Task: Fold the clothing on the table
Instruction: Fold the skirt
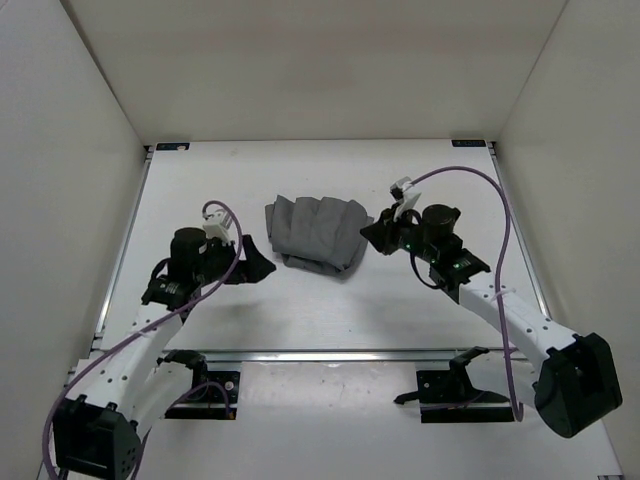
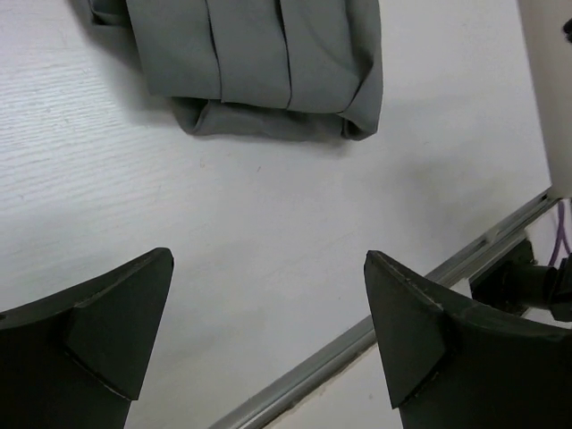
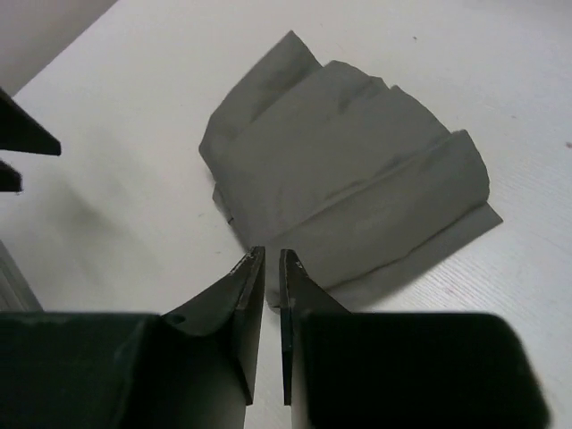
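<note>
Clothing on table between left gripper, jaws spread wide, and right gripper, jaws apparently almost together.

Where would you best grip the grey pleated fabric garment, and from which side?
Probably the thin flat layer sticking out along the right edge of the grey pleated fabric garment, approached low from the right: it lies flat on the white tabletop, whereas the near edge is a thick folded roll.

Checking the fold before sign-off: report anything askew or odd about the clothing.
The clothing lies folded but uneven. Its far edge is jagged and fanned, and a lower layer pokes out past the upper fold on the side nearest the arms. No tear or stain shows.
</note>
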Controlling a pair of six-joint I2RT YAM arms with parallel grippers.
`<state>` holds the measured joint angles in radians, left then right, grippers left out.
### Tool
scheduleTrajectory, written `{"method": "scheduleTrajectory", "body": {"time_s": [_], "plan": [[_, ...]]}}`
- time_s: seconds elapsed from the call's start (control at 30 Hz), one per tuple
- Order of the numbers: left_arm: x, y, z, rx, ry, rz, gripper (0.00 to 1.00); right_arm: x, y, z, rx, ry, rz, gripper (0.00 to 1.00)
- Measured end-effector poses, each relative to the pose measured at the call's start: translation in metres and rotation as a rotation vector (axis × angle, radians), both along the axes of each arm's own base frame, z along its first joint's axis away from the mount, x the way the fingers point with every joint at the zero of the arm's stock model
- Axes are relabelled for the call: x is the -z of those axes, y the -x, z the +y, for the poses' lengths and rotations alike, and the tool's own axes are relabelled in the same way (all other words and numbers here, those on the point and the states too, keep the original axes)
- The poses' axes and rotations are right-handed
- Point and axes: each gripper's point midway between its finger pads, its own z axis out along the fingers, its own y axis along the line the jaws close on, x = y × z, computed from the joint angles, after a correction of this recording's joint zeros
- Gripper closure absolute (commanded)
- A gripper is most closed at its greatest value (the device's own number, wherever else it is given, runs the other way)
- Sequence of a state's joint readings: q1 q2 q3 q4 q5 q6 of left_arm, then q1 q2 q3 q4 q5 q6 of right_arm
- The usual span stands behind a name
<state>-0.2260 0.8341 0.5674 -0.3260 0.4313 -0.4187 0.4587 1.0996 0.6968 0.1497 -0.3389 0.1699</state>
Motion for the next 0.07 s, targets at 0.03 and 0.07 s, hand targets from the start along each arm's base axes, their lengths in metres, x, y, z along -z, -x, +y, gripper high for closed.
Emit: {"method": "scheduleTrajectory", "body": {"time_s": [0.03,0.07], "plan": [[-0.0003,0.0001,0.0001,0.006,-0.019,0.010,0.01,-0.0020,0.0007,0.0019,-0.009,-0.006,-0.006,0.89],[-0.0004,-0.0013,0.0028,0.000,-0.040,0.017,0.02,-0.0049,0.0020,0.0048,-0.022,-0.013,-0.016,0.84]]}}
